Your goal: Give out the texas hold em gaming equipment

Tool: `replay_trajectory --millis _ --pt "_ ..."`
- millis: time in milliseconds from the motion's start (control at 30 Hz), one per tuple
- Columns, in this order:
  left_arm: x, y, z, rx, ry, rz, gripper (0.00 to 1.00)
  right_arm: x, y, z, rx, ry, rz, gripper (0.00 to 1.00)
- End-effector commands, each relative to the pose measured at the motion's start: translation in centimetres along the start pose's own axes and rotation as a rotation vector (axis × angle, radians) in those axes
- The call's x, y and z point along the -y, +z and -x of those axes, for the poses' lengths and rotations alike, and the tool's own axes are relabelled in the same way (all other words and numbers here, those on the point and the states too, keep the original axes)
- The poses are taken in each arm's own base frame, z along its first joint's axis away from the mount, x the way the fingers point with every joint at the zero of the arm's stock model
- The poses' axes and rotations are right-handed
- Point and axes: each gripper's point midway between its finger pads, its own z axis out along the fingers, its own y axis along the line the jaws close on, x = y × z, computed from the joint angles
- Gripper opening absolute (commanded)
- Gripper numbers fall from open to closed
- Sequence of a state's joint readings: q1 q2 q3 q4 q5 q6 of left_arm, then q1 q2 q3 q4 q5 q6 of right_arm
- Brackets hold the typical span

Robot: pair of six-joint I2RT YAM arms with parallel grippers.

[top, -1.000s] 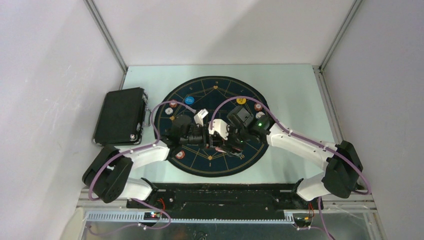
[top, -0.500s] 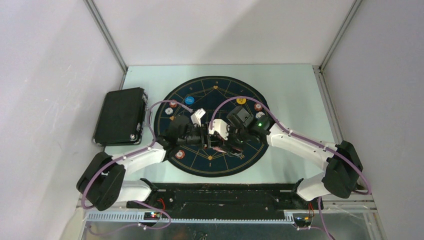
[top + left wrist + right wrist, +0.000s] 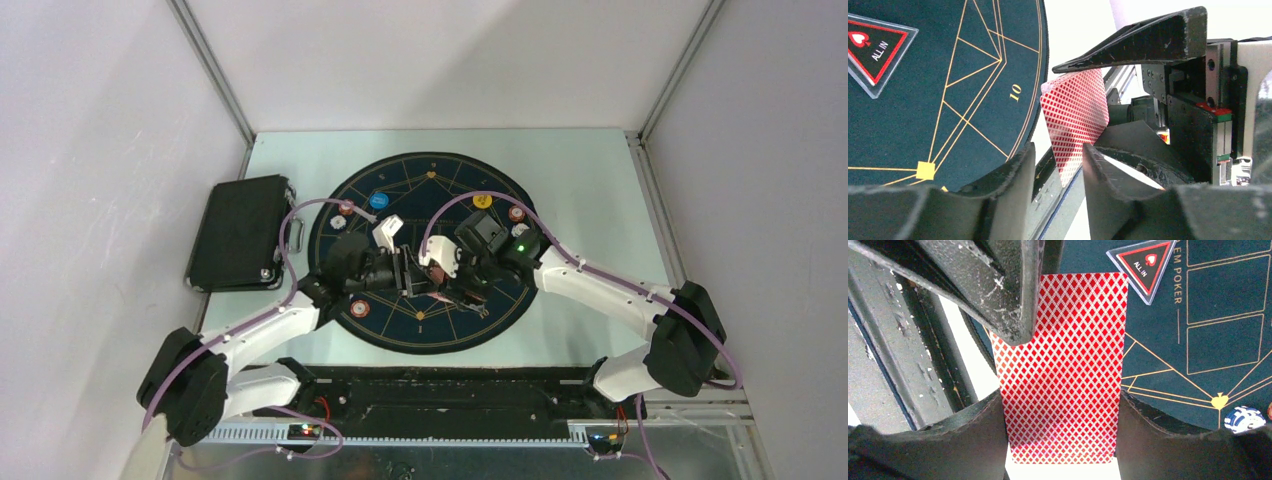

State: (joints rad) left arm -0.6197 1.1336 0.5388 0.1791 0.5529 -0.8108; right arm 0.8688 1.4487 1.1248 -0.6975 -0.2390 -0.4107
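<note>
Straddling a corner of the red-backed playing card (image 3: 1063,365), the left claw (image 3: 1059,150) may or may not be pinching it; I cannot tell. The right claw (image 3: 1060,407) clamps that card across its width. Past its right finger, a red triangular token (image 3: 1144,262) and a blue-white chip (image 3: 1244,419) lie on the dark mat (image 3: 1208,340).
</note>
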Motion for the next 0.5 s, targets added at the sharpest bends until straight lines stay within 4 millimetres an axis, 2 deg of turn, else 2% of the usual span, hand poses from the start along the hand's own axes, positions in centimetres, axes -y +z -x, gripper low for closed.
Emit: replay_trajectory --millis 0,467 --pt "0.44 0.02 0.60 0.012 0.030 0.000 0.40 0.94 -1.32 2.52 0.081 -0.009 -0.042 0.00" --pt "0.06 -0.72 1.01 0.044 0.041 0.053 0.16 1.61 -1.00 1.87 0.056 0.019 -0.059 0.00"
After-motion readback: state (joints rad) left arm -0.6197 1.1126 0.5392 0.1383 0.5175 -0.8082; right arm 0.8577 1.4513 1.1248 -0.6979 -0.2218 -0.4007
